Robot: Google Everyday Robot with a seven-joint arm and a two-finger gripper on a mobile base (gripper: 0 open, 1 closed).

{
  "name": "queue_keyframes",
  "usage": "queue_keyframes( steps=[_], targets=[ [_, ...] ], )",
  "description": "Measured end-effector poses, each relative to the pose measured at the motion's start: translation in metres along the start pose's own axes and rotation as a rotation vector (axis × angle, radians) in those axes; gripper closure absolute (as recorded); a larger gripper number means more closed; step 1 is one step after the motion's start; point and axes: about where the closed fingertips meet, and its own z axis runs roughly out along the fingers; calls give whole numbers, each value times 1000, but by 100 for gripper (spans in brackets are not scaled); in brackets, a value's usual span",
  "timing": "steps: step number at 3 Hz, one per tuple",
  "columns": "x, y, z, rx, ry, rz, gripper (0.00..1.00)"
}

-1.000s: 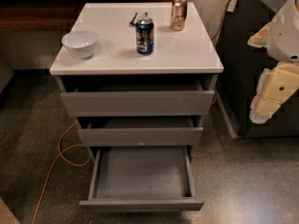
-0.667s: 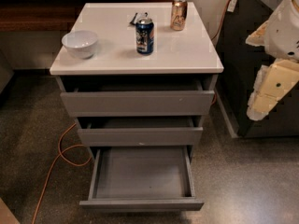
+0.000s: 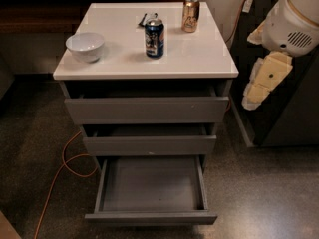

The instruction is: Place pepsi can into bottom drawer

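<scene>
The pepsi can (image 3: 154,38) stands upright on the white cabinet top (image 3: 199,54), near the middle toward the front. The bottom drawer (image 3: 151,217) is pulled out and open, its tray bare inside. The two grey drawers above it are pulled partly out. My gripper (image 3: 254,91) hangs at the right of the cabinet, beside its right edge and higher than the white top, well apart from the can. It holds nothing that I can see.
A white bowl (image 3: 85,46) sits at the left of the top. A gold can (image 3: 190,14) stands at the back right, and a small dark object (image 3: 145,19) lies behind the pepsi can. An orange cable (image 3: 65,166) runs over the floor at left. A dark unit (image 3: 289,108) stands at right.
My arm and gripper have shifted slightly left and up at the right side. The cans, bowl and drawers have not moved.
</scene>
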Motion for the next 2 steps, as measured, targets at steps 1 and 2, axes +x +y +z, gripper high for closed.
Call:
queue_keyframes(
  steps=[1, 2],
  targets=[
    [-24, -42, 27, 14, -88, 38, 0],
    [-43, -70, 46, 20, -143, 71, 0]
  ],
)
